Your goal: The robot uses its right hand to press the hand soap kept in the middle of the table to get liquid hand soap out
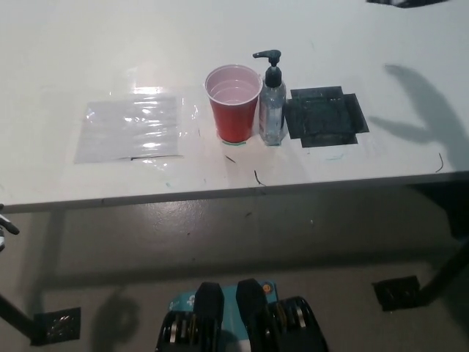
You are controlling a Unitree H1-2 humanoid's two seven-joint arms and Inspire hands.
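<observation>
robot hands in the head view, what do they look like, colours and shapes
Little of either shows. The left hand is only a sliver at the picture's left edge: white with dark tips. The right hand is a black and grey shape cut off at the top edge; it casts a dark shadow on the white table.

A big white table [88, 66] stands on a grey floor [220, 242]. Light shines on it. Black table feet [396, 293] sit below.

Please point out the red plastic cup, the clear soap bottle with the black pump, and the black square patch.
Red plastic cup [234, 117], head view, outer wall.
Clear soap bottle with black pump [272, 116], head view, body.
Black square patch [325, 117], head view, centre.
</observation>
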